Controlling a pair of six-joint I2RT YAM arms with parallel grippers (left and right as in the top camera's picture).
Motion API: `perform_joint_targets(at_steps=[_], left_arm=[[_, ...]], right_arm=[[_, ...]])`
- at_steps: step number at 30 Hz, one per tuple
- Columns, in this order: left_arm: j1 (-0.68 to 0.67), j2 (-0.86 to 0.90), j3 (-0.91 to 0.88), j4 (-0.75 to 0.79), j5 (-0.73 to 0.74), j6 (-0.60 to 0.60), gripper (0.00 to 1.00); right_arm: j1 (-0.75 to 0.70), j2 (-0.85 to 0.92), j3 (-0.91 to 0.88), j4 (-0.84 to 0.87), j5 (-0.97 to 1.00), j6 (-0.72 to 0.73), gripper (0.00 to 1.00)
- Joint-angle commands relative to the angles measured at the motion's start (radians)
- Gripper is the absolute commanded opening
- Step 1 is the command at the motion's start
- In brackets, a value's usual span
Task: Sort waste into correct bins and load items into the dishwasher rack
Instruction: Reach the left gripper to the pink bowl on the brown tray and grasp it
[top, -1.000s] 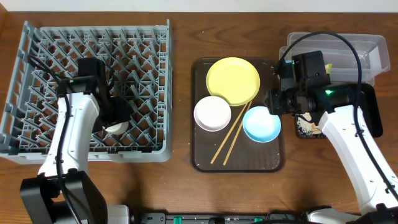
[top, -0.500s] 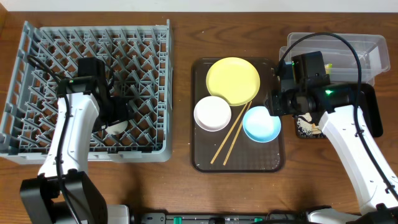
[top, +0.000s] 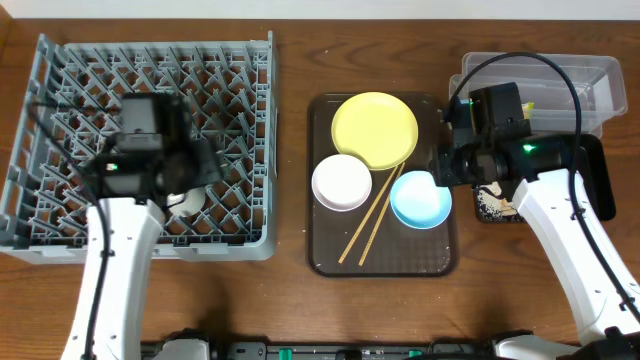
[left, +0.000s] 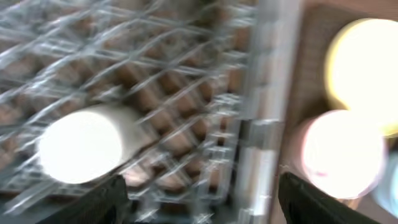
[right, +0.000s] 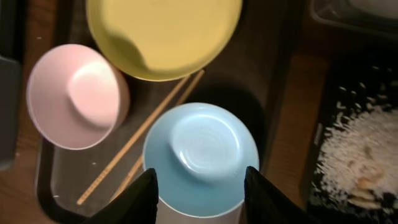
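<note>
- The left gripper (left: 200, 186) hangs over the lower middle of the dish rack (top: 250, 90). Its jaws are spread wide and hold nothing, though the wrist view is badly blurred.
- A small white cup (top: 187, 203) lies on its side among the pegs just beneath it. It is the only dish in the rack.
- The right gripper (right: 199, 186) is released, with one finger to either side of the blue bowl (top: 420, 198). That looks like lining up for a grasp. Whether the fingers touch the rim I cannot tell.
- The brown tray (top: 400, 255) at centre holds the blue bowl, the yellow plate (top: 375, 130) at its top, the white bowl (top: 342, 182) at left and the chopsticks (top: 368, 218) lying diagonally between the bowls.
- The black tray (top: 604, 190) at right holds the rice scraps (right: 360, 155).
- The clear container (top: 600, 70) at upper right shows only a sliver of what seems to be the wrapper (top: 527, 106).
</note>
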Motion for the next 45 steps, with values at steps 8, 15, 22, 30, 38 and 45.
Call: perform_joint_targets(at_steps=[8, 15, 22, 30, 38, 45], left_arm=[[-0.312, 0.147, 0.024, 0.163, 0.09, 0.004, 0.74], [-0.488, 0.27, 0.024, 0.262, -0.004, 0.023, 0.73], [-0.643, 0.377, 0.024, 0.381, -0.137, 0.026, 0.73], [-0.741, 0.513, 0.024, 0.443, -0.161, 0.018, 0.69], [-0.777, 0.576, 0.024, 0.454, -0.187, 0.018, 0.51], [-0.777, 0.583, 0.024, 0.452, -0.185, 0.018, 0.21]], right_arm=[[-0.01, -0.018, 0.003, -0.011, 0.066, 0.043, 0.44], [-0.027, -0.022, 0.003, -0.061, 0.245, 0.227, 0.45], [-0.127, -0.04, 0.003, -0.093, 0.233, 0.309, 0.45], [-0.157, -0.042, 0.003, -0.104, 0.203, 0.301, 0.45], [-0.157, -0.042, 0.003, -0.103, 0.203, 0.301, 0.45], [-0.157, -0.042, 0.003, -0.103, 0.204, 0.301, 0.45]])
